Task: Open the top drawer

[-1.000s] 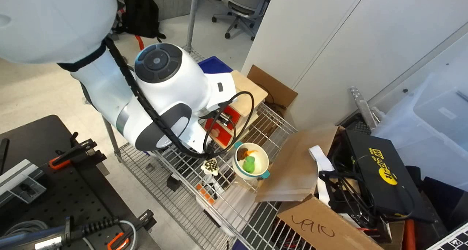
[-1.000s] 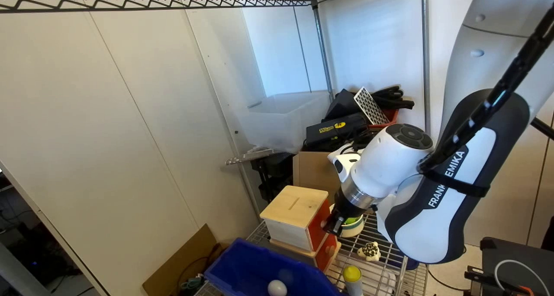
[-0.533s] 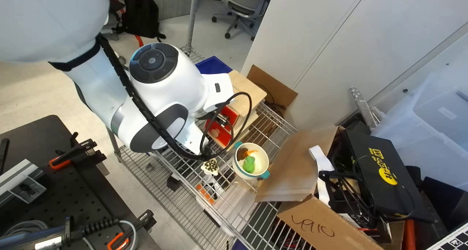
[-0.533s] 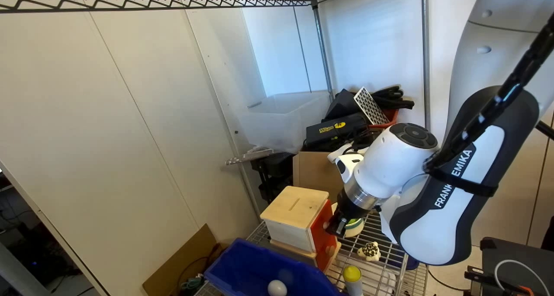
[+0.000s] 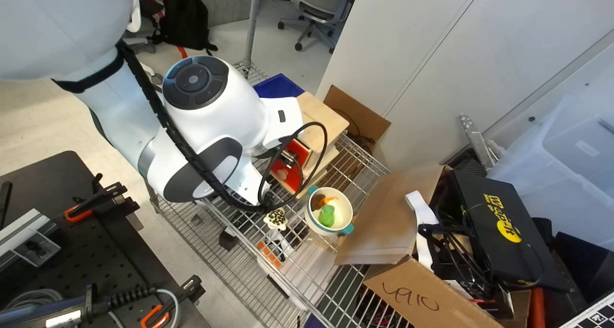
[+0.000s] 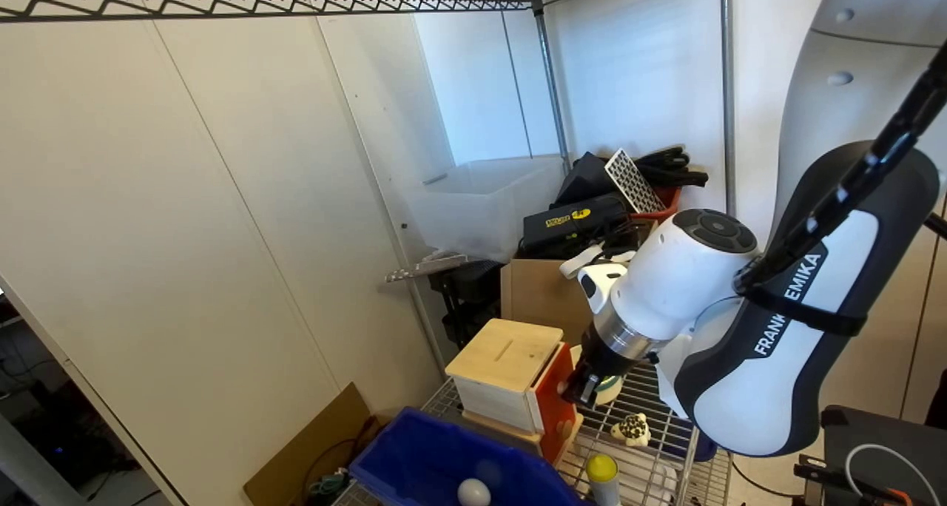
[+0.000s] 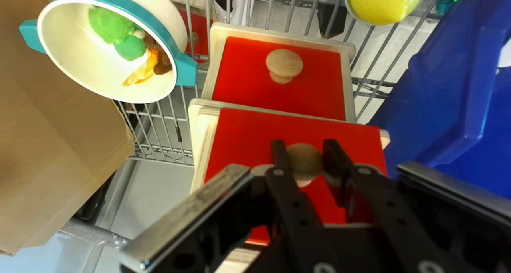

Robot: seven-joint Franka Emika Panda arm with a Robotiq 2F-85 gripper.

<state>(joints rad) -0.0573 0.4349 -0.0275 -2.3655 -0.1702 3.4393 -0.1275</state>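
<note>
Pinching the knob (image 7: 305, 159) between my fingers (image 7: 280, 156), I hold the top drawer (image 7: 243, 143) slightly out of its box (image 6: 503, 365), above the lower drawer (image 7: 275, 95); pot (image 7: 80, 67) on one side, blue bin (image 7: 447, 109) on the other

Robotics lab or workshop corner, pretty sure
A Franka arm (image 6: 755, 402) is stretched over metal wire shelving (image 5: 360, 158), a black perforated benchtop (image 5: 103, 256) is fitted with orange-and-black clamps (image 5: 98, 199), a cardboard box (image 5: 417, 289) is stuffed with cables (image 5: 453, 251), and an office chair (image 5: 320, 2) and a black backpack (image 5: 186, 20) can be spotted further back.
</note>
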